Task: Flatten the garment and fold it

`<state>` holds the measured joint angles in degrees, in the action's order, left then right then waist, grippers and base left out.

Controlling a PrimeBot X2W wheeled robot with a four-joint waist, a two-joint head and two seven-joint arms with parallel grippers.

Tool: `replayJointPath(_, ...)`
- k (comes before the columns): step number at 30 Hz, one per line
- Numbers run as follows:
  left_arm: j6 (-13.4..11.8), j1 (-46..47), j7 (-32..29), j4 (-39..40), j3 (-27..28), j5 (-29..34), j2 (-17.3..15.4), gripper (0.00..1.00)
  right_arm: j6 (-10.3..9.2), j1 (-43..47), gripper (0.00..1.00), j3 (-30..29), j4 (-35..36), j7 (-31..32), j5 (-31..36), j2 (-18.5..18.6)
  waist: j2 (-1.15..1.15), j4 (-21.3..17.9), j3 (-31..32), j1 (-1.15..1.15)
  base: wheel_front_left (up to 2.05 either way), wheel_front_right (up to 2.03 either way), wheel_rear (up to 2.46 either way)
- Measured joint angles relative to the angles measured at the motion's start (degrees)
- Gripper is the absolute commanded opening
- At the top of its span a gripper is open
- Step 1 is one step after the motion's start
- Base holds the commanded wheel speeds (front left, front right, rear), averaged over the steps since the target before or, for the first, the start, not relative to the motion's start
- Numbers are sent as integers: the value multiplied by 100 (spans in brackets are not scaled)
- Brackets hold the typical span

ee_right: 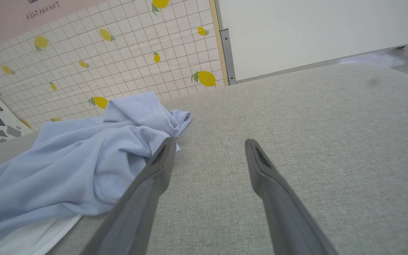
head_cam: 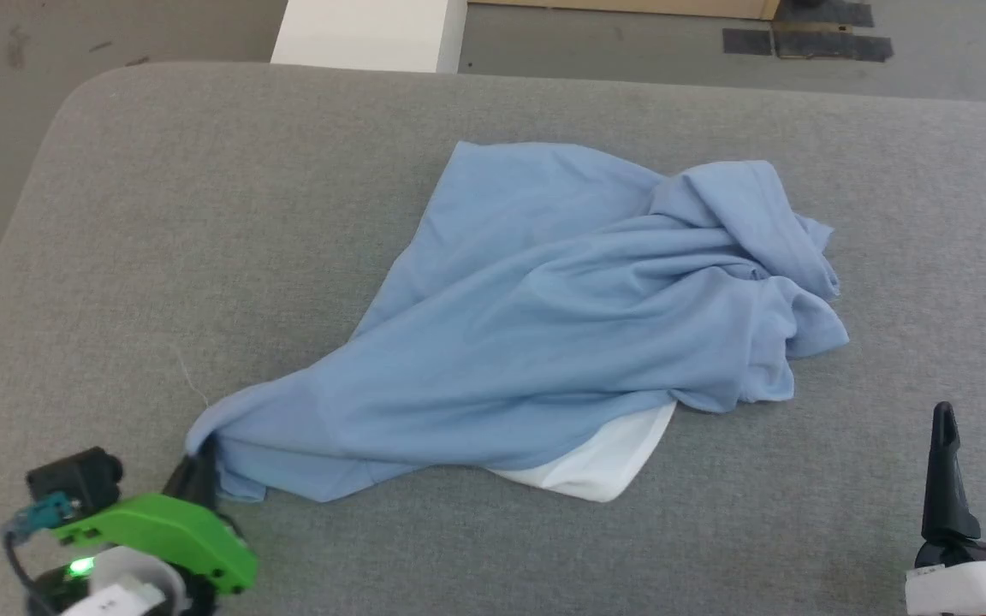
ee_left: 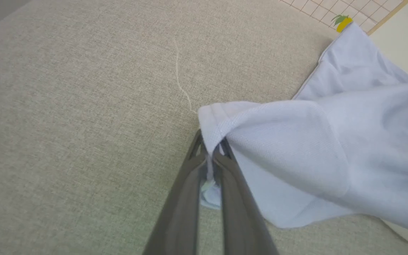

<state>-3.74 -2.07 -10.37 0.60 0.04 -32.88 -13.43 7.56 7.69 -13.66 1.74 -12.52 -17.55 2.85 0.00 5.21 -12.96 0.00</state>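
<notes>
The garment (head_cam: 544,316) is a light blue shirt lying crumpled on the grey padded table (head_cam: 202,214), bunched into folds at its right end, with a white layer (head_cam: 604,462) poking out underneath at the front. My left gripper (head_cam: 198,466) is shut on the shirt's near-left corner; in the left wrist view the two fingers pinch that blue hem (ee_left: 211,141) between their tips (ee_left: 210,156). My right gripper (head_cam: 981,428) stands open at the lower right, clear of the cloth. From the right wrist, the garment (ee_right: 83,159) lies left of the open gripper (ee_right: 207,143).
A loose pale thread (ee_left: 181,78) lies on the table just beyond the held corner. The table's rounded left corner (head_cam: 74,94) drops to a grey floor. A white block (head_cam: 369,34) stands behind the far edge. A lemon-patterned tiled wall (ee_right: 119,53) shows past the table.
</notes>
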Motion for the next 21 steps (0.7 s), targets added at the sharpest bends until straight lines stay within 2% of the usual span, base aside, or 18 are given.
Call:
replayJointPath(4, 179, 119, 399, 90, -127, -103, 327, 100, 0, -2, 100, 8, 8, 45, 2, 0, 0, 64, -7, 0, 0, 0, 0)
replayJointPath(9, 459, 213, 804, 800, -276, -190, 504, 100, 0, -2, 100, 15, 7, 91, 2, 0, 0, 84, 66, 0, 0, 0, 0)
replayJointPath(13, 479, 203, 1418, 1301, -370, 96, 582, 100, 0, -2, 100, 45, -10, 91, 1, 0, 0, 64, 110, 0, 0, 0, 0)
replayJointPath(17, 478, 163, 2310, 1376, -456, 604, 750, 100, 0, -2, 100, 101, -47, 89, 0, 1, 0, 14, 120, 0, 0, 0, 0)
replayJointPath(21, 479, -58, 2487, 1066, -593, 887, 907, 100, 0, -3, 100, 155, -79, 82, 0, 0, 0, -41, 135, 0, 0, 0, 0)
